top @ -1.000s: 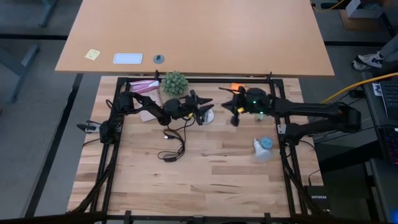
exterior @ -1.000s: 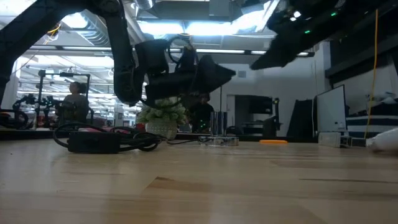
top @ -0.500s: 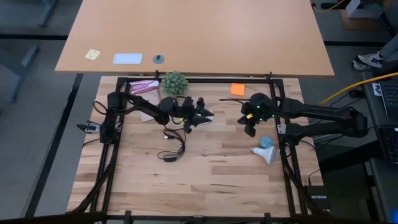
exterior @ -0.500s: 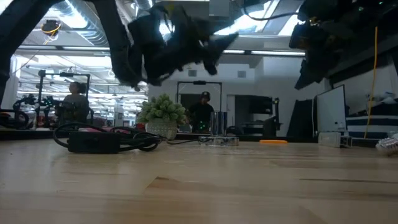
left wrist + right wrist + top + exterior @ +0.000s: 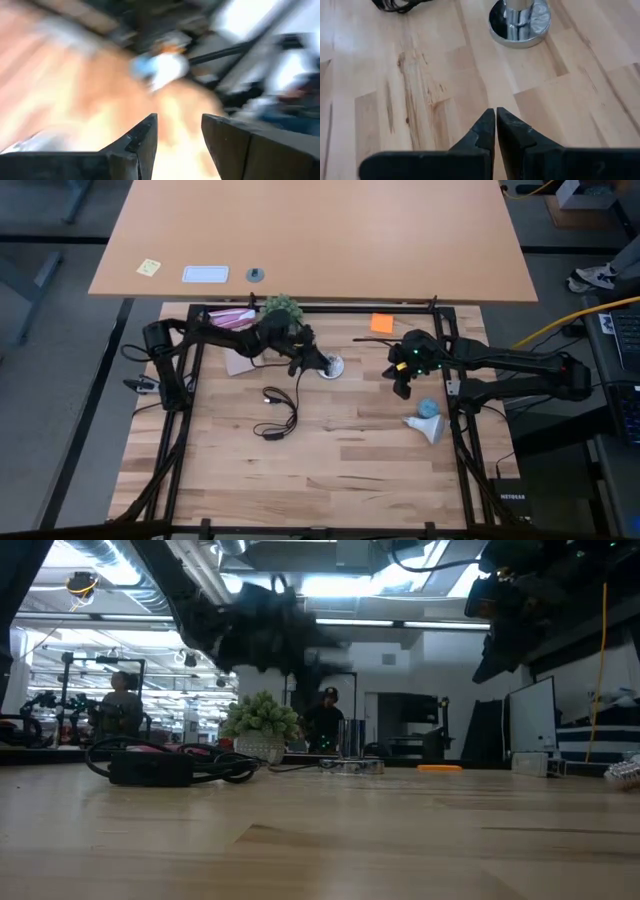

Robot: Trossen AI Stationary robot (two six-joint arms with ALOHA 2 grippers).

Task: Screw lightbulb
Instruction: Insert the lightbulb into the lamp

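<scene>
The lightbulb [image 5: 426,426] is lying on its side at the bench's [image 5: 340,450] right edge, just below the right claw [image 5: 402,387], whose fingers are pressing together empty. The left claw [image 5: 322,366], slightly parted and carrying nothing, is hovering well apart.

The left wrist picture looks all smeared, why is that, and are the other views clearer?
Left wrist view: heavy streaky motion blur, only the left tool's fingers sharp. Low view: left arm smeared, bright ceiling lights leave both arms as dark shapes. Right wrist view: crisp, with glare on the silvery socket disc. High view: evenly lit, sharp.
</scene>
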